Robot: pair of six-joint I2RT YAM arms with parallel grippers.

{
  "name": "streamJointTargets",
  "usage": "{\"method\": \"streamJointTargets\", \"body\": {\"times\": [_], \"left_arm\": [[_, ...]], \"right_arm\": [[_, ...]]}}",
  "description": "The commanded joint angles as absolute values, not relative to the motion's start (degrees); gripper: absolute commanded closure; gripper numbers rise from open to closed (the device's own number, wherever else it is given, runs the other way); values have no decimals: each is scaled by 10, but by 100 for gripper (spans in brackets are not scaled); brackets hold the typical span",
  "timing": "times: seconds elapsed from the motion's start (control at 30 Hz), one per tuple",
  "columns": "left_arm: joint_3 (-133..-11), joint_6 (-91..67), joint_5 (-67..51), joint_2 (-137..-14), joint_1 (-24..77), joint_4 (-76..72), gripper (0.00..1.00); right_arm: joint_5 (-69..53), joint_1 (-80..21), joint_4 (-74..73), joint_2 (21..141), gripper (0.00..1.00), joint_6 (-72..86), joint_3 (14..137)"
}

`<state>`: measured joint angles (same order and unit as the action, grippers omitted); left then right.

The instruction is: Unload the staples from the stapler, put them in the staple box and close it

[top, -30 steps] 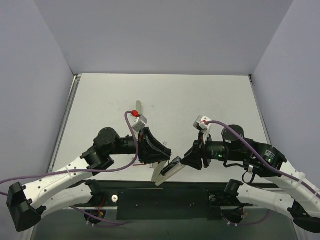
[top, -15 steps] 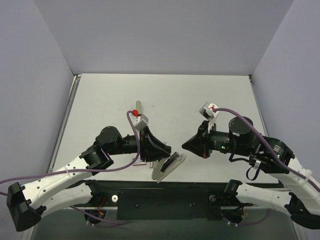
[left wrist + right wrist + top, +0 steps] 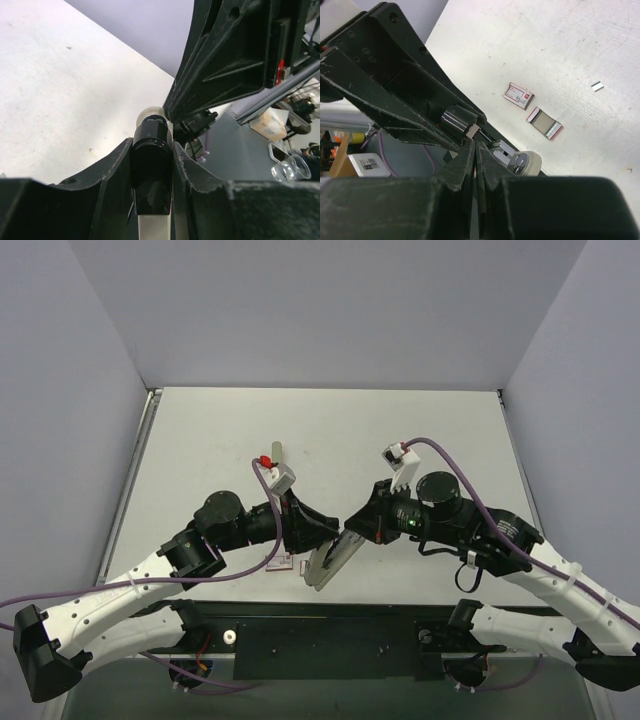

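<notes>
My left gripper [image 3: 320, 538] is shut on the stapler [image 3: 328, 562] and holds it tilted above the table's near edge. In the left wrist view its fingers [image 3: 112, 165] clamp the stapler's black end [image 3: 150, 180], with light grey metal below. My right gripper [image 3: 352, 532] has its jaws pressed together, and its tips [image 3: 477, 147] touch the stapler's opened black inner part beside the rounded grey head [image 3: 520, 162]. I cannot tell whether anything is pinched between them. The staples themselves are hidden.
Two small red-edged staple packets [image 3: 519, 95] [image 3: 545, 122] lie on the table under the grippers, with a tiny loose metal piece [image 3: 597, 86] to their right. A beige-grey bar [image 3: 277, 455] lies at mid table behind the left wrist. Grey walls surround the table.
My right gripper drew back from the stapler, then swung left and forward, and its tips now meet the stapler. The left gripper has tilted the stapler slightly and kept hold.
</notes>
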<state>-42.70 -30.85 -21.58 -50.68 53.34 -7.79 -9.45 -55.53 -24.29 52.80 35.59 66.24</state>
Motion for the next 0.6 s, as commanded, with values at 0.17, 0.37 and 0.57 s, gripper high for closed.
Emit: {"method": "streamJointTargets", "body": {"times": [0.17, 0.37, 0.57], "left_arm": [[-471, -287, -152, -495, 539, -107, 100], [-471, -287, -148, -497, 539, -115, 100], [-478, -279, -122, -498, 539, -116, 100]], "right_arm": [[-37, -554, -184, 548, 100, 439, 622], [-18, -553, -178, 568, 100, 446, 616], [-2, -551, -179, 578, 100, 450, 597]]}}
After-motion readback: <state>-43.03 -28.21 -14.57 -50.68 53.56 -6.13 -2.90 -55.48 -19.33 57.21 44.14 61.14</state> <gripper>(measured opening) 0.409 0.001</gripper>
